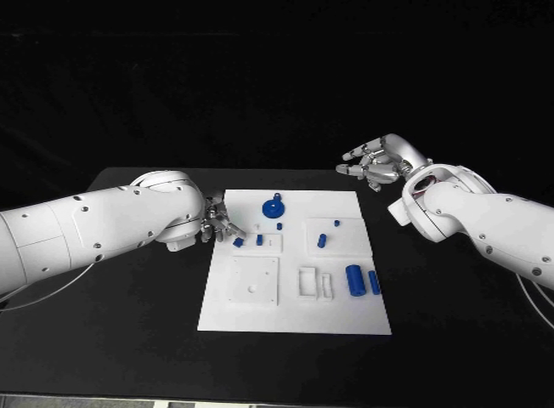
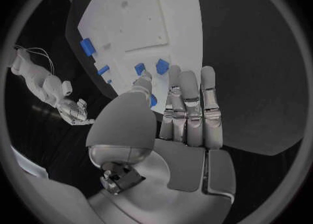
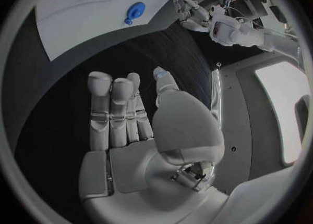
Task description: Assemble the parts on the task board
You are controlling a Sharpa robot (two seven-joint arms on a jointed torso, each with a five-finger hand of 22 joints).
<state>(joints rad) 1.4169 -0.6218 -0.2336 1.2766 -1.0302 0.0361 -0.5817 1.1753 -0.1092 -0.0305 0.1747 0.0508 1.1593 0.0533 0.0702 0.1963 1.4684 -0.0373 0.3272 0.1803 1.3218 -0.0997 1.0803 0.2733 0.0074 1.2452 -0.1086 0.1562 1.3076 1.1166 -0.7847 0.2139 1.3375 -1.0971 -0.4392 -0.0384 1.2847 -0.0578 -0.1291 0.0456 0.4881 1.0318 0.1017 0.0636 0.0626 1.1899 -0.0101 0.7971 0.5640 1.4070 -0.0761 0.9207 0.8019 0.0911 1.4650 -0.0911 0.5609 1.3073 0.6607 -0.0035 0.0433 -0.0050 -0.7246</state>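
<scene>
1. The task board (image 1: pixel 290 314), a white plate, lies flat at the middle of the black table (image 1: pixel 130 340), its long sides running from the near edge toward the far edge.
2. Parts on the board: a round blue part with a knob (image 1: pixel 274 208) near the far edge; two small blue parts (image 1: pixel 240 241) near the left edge; two small blue pegs (image 1: pixel 323 240) toward the right edge; two blue cylinders (image 1: pixel 354 280) lying side by side near the right edge, toward the near right corner.
3. The board carries a square raised panel (image 1: pixel 252 280) near its near left corner and small white blocks (image 1: pixel 308 282) beside the cylinders.
4. The left hand (image 1: pixel 216 223) sits at the board's left edge, fingertips just beside the small blue parts. In the left wrist view its fingers (image 2: pixel 189 104) are extended together and hold nothing.
5. The right hand (image 1: pixel 373 166) is raised beyond the board's far right corner, well apart from the parts. In the right wrist view its fingers (image 3: pixel 111 109) are extended, palm empty.
</scene>
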